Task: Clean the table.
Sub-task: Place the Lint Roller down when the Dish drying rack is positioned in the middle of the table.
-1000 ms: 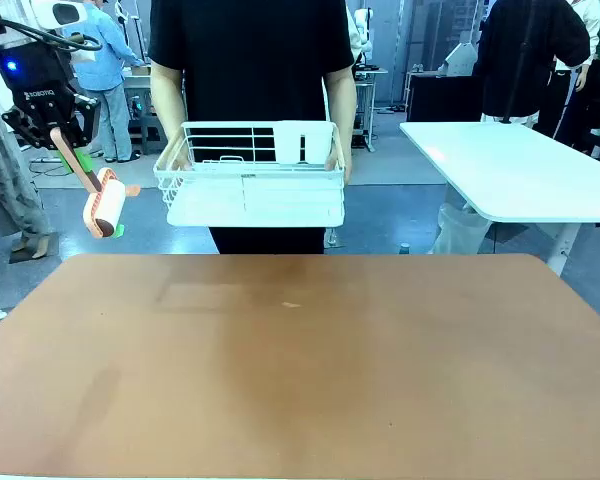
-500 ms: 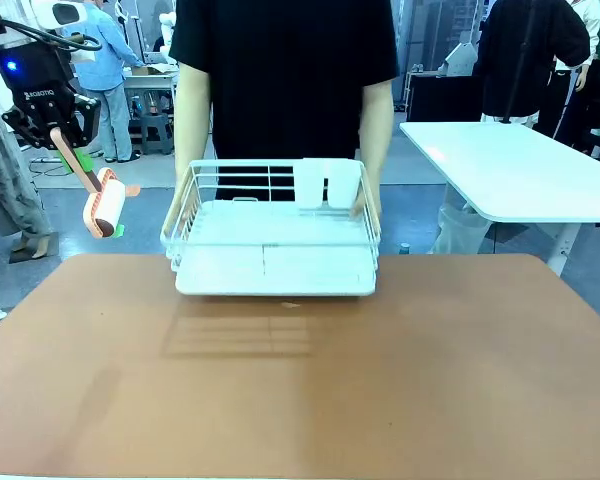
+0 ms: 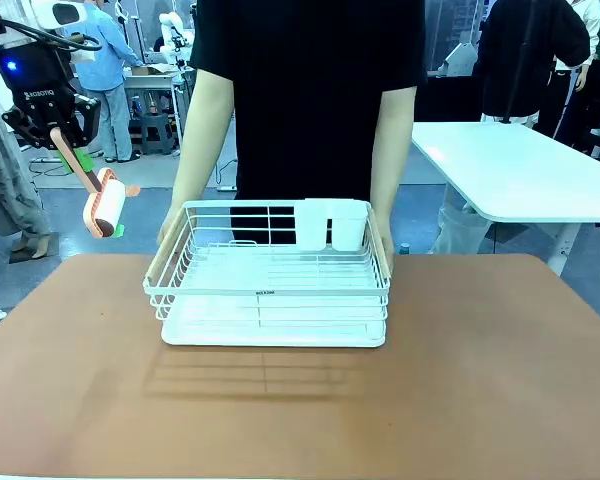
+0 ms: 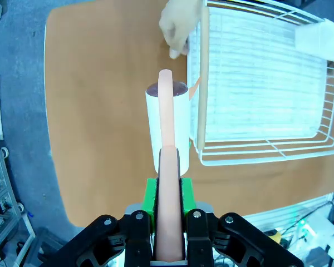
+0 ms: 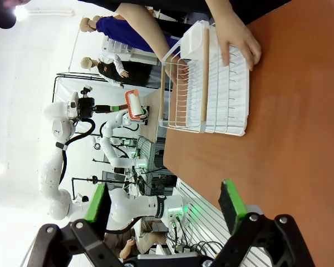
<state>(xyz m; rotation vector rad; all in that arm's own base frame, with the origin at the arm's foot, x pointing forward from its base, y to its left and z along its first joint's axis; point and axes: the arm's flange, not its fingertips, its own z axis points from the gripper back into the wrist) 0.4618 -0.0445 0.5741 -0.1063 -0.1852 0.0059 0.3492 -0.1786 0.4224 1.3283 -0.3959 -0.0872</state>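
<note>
**The table with a rack set on it, roller held off to the side**

The table point(image 3: 460, 390), a wide terracotta-brown top, spreads from the near edge of the front view to the person at its far side. Its near half lies bare and matte.

Past that bare stretch, toward the far edge of the table, sits a white wire rack point(image 3: 270, 290) with a solid white tray under it and a white cup holder on its far rim. A faint shadow falls on the table just in front of it. The person's hands point(image 3: 382, 250) grip the rack's two short sides, one hand point(image 4: 175, 25) curled at its corner in the left wrist view.

Off the table's left far corner and above it, the left gripper point(image 3: 60, 130) is clamped on the peach handle of a lint roller point(image 3: 104, 205), whose white roll hangs downward and toward the rack's side.

The right gripper point(image 5: 164, 208) stands with its green-padded fingers point(image 5: 232, 201) well apart, holding nothing, looking along the table toward the rack.
</note>
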